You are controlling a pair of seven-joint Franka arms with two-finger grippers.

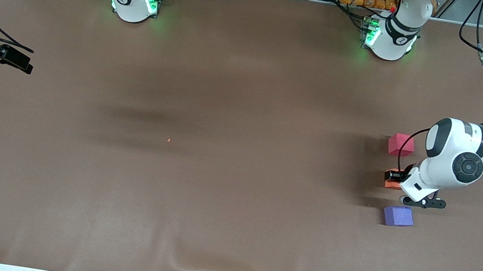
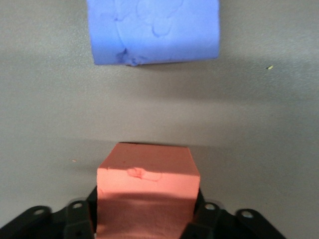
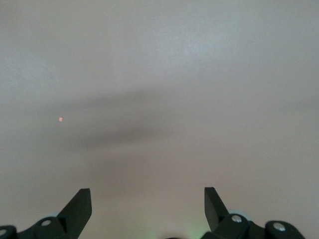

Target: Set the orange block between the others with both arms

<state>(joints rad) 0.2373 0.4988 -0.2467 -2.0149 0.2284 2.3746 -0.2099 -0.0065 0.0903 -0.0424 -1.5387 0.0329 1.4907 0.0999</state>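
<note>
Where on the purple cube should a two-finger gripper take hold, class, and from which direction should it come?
Grip the purple cube on two opposite flat side faces, coming straight down from above. It rests flat on the table with open cloth all round it, and a clear gap separates it from the orange block at the left gripper.

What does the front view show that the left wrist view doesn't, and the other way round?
Only the front view shows the red-pink cube, both arm bases, and the right pincer open, waiting at the right arm's end of the table. Only the left wrist view shows dents on the purple cube and the fingers flanking the orange cube. Both show the orange and purple cubes apart, and the left pincer.
</note>
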